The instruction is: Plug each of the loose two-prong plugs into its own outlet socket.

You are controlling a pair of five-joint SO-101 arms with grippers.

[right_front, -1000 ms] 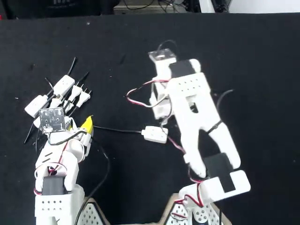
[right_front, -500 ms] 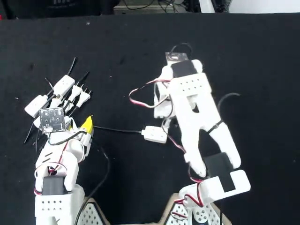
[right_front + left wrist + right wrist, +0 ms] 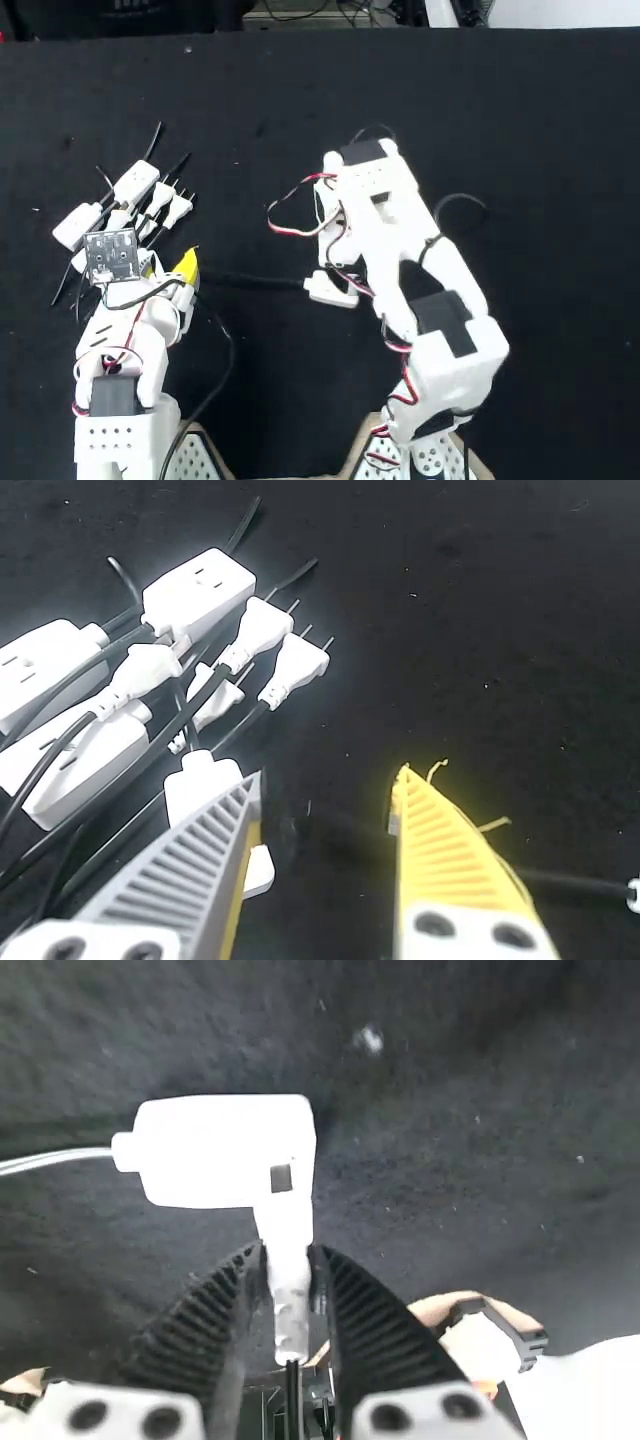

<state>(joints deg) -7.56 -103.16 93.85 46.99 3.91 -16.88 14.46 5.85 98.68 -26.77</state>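
So the right claw was clamped narrow on a white plug, one ribbed black finger on each side of it. The plug's front end was pushed right up against the side of a white outlet socket, touching it. I couldn't tell how deep it was seated. From the high view, that same socket sat around the middle of the black counter, tucked under the right arm, and a black cord ran off from it toward the left arm.

The left claw was spread wide and holding nothing, with its grey finger and yellow finger well apart over bare counter. Just past it was the messy bunch: loose plugs with their prongs pointing away from the tangle of cords, and chunky white socket blocks lying right beside them. One small white piece sat just beside the grey fingertip. I couldn't tell if they touched.
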